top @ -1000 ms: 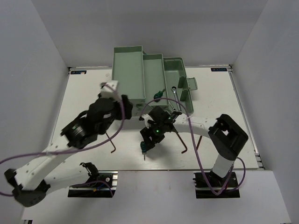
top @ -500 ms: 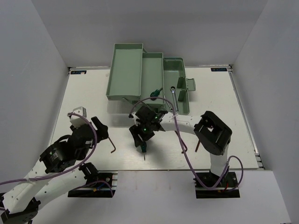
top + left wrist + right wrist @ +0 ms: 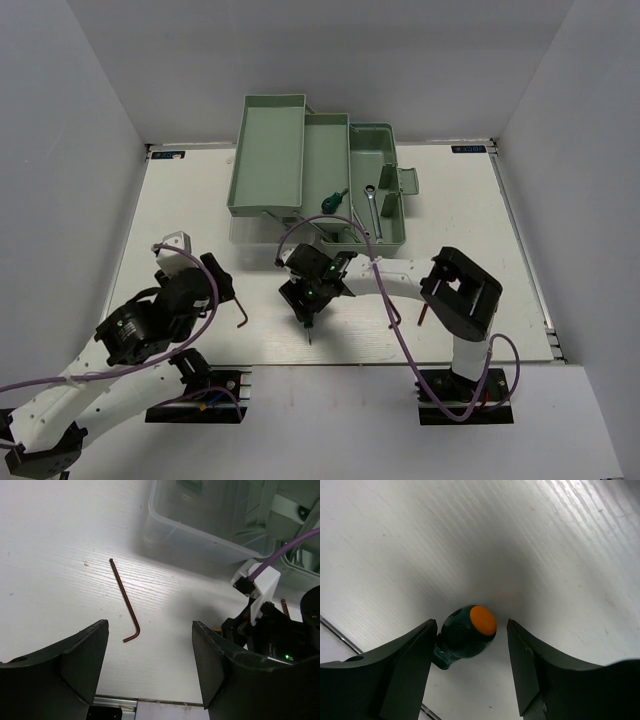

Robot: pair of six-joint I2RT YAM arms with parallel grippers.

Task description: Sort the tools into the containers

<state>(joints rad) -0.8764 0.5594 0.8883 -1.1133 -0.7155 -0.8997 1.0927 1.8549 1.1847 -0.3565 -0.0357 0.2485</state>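
The mint-green toolbox [image 3: 270, 150] stands open at the back, trays folded out. A green screwdriver [image 3: 332, 200] and a silver wrench [image 3: 372, 205] lie in it. My right gripper [image 3: 308, 298] is open and low over the table, its fingers on either side of a second green screwdriver [image 3: 462, 637] with an orange cap; its left finger [image 3: 405, 665] is close to the handle. My left gripper [image 3: 218, 288] is open and empty. A reddish-brown hex key [image 3: 127, 605] lies on the table just ahead of it and also shows in the top view [image 3: 243, 310].
Two more hex keys [image 3: 393, 315] [image 3: 422, 312] lie on the table right of the right gripper. A clear container [image 3: 200, 530] is ahead of the left gripper. The right arm's wrist [image 3: 270, 630] is close on the left gripper's right. The table's near edge [image 3: 165, 702] is just below.
My left arm has pulled back from the toolbox's left tray to the near left, above the hex key. My right gripper has moved left and down around the screwdriver handle.
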